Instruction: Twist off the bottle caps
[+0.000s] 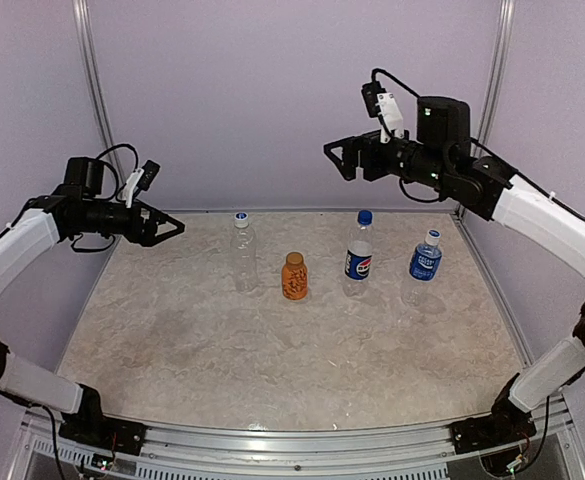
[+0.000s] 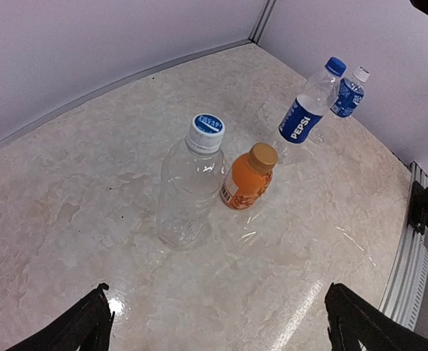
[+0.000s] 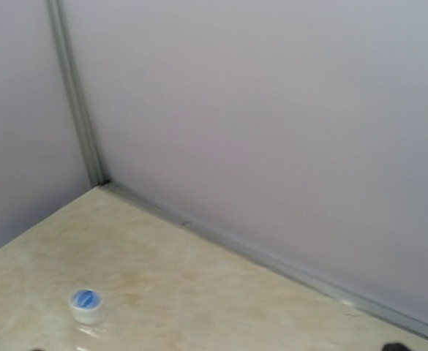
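Across the marbled table (image 1: pixel 172 350), both arms hang raised, well apart from the bottles; the left gripper (image 1: pixel 175 230) and right gripper (image 1: pixel 334 160) each stand spread wide, holding nothing. About midway to the far edge stand the Pepsi bottle (image 1: pixel 358 258), clear unlabelled bottle (image 1: pixel 243 262), blue-labelled bottle (image 1: pixel 425 262) and short orange bottle (image 1: pixel 294 277), all capped. Recommended practice: clamp one body low, then centre the other gripper squarely over its cap (image 2: pixel 205 131) before twisting, since light bottles may spin or tip.

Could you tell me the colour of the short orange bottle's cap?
Golden-brown cap; clearest in left wrist view.
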Controlling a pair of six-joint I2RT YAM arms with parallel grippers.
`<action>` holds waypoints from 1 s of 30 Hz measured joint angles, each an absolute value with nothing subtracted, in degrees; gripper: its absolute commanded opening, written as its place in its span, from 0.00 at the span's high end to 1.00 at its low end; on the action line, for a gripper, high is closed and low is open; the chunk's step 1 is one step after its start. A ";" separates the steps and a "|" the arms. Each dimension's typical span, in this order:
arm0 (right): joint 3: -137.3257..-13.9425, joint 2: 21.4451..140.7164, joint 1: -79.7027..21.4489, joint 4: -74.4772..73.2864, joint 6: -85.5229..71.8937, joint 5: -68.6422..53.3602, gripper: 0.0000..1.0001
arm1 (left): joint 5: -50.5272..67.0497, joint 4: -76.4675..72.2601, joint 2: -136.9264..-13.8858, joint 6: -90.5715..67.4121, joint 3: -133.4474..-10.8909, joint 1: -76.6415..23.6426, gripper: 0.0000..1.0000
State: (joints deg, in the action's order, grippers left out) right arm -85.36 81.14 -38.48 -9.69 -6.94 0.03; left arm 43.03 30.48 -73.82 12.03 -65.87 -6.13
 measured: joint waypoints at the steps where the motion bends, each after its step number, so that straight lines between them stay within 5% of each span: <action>1: -88.73 84.84 -40.69 -10.70 -6.85 1.43 0.03 | 43.13 31.03 -74.43 11.94 -67.05 -6.00 0.01; 12: -130.85 126.69 -52.69 -23.31 -6.00 8.86 0.08 | 42.89 31.44 -79.29 8.29 -68.71 0.03 0.01; 26: -134.85 137.19 -51.03 -23.44 -8.93 7.92 0.27 | 43.81 31.57 -78.59 7.92 -65.63 0.93 0.01; 30: -134.85 138.76 -50.83 -23.09 -9.98 6.28 0.44 | 44.25 31.55 -78.56 7.94 -65.63 0.64 0.01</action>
